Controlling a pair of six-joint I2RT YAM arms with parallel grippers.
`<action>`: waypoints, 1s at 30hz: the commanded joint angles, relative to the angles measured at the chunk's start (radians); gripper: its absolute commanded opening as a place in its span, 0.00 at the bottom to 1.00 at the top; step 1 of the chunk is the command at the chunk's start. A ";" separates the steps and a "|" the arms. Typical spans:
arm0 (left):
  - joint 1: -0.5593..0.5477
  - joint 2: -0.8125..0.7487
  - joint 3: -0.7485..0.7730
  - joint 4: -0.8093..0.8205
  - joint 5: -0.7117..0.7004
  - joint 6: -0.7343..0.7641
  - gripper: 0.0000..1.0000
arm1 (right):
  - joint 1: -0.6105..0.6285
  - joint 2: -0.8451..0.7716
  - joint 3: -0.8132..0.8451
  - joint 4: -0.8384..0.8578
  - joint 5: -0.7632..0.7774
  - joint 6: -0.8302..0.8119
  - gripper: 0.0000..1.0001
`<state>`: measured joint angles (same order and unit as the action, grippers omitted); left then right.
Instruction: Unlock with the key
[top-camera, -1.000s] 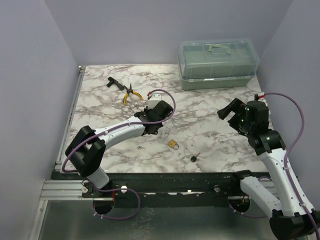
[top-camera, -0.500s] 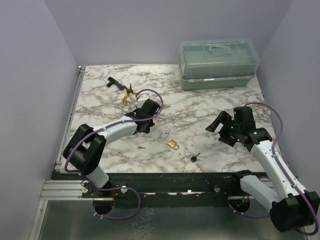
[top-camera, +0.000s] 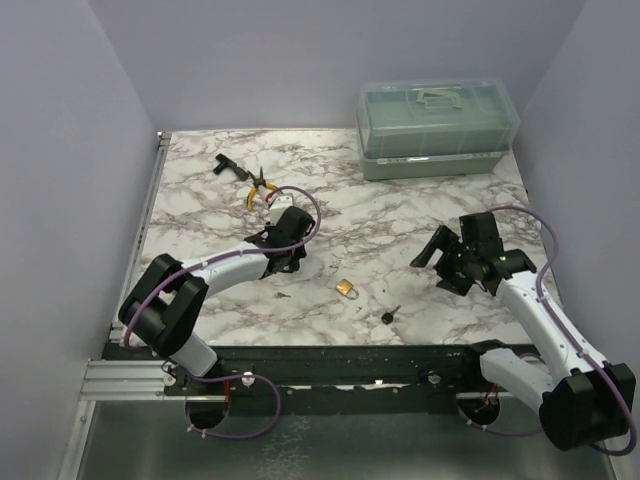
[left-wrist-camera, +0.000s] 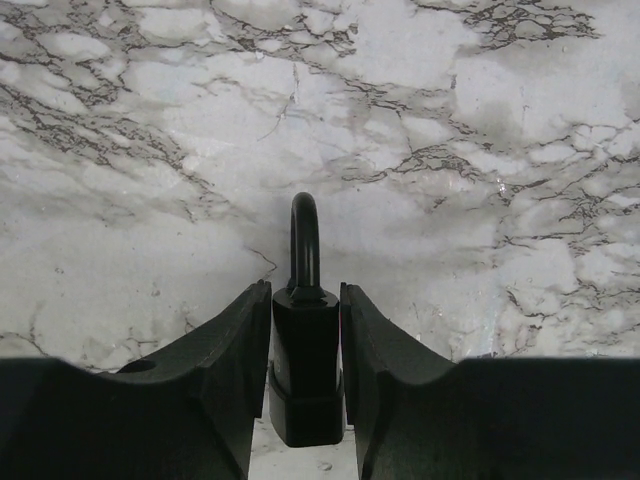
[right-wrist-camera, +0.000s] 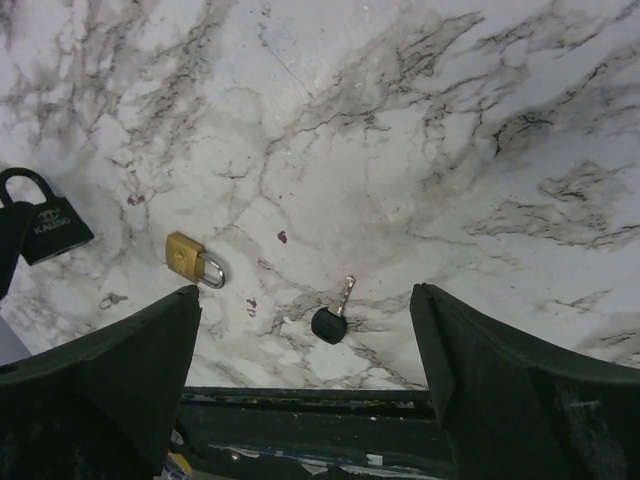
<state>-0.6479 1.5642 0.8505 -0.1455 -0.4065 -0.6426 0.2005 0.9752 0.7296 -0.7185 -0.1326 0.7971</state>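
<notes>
Looking at how things lie, the unlocking has barely started. The left gripper (left-wrist-camera: 305, 300) is opening around a black padlock (left-wrist-camera: 305, 370), letting it go, shackle pointing away from the wrist, low over the marble-look table (top-camera: 420, 200). The key (top-camera: 283, 296) is that small black-headed thing with a silver blade lying flat on the table under the right gripper, with nothing touching it. The right gripper (right-wrist-camera: 305, 292) hovers with its jaws wide apart and empty, above the key and near a brass padlock (right-wrist-camera: 192, 257). So what's left is picking the key up, inserting it and turning it. Room-wise: pale lavender walls (top-camera: 60, 150) on three sides, a see-through green toolbox (top-camera: 437, 125) at the back, yellow-handled pliers (top-camera: 262, 188) and black bits (top-camera: 225, 165) far left.
</notes>
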 joint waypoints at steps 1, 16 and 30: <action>0.006 -0.072 -0.029 0.041 0.013 -0.010 0.46 | 0.060 0.052 0.006 -0.071 0.083 0.041 0.93; 0.005 -0.204 -0.039 0.008 0.010 0.033 0.70 | 0.425 0.181 0.052 -0.198 0.309 0.440 0.81; 0.006 -0.376 -0.029 -0.077 0.092 0.024 0.73 | 0.554 0.408 0.104 -0.187 0.303 0.545 0.71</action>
<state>-0.6479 1.2278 0.8242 -0.1921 -0.3626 -0.6128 0.7300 1.3464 0.7940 -0.8856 0.1261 1.3060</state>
